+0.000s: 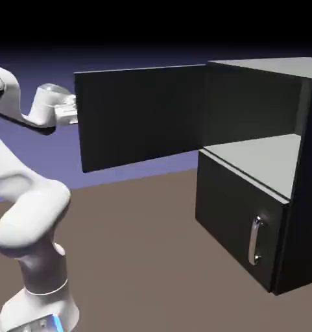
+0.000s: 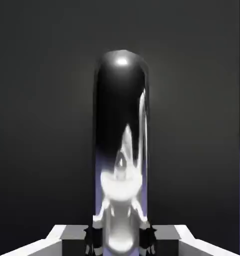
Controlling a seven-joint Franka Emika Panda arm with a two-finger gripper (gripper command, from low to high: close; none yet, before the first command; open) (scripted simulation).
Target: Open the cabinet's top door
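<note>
The black cabinet point(image 1: 294, 168) stands at the exterior view's right. Its top door point(image 1: 142, 117) is swung wide open toward the left, baring the light grey inner shelf point(image 1: 265, 159). My gripper point(image 1: 72, 109) is at the door's free left edge, on the side turned away from the camera, so the fingers are hidden there. In the hand view the door's silver bar handle point(image 2: 121, 145) fills the middle, large and upright, running down between my two fingertips point(image 2: 94, 237), which press against it from both sides. Black door panel point(image 2: 42, 125) lies behind it.
The shorter lower door point(image 1: 239, 220) is shut, its small silver handle point(image 1: 255, 240) facing out. My white arm point(image 1: 28, 214) rises at the lower left. Brown table surface point(image 1: 152, 259) lies in front of the cabinet.
</note>
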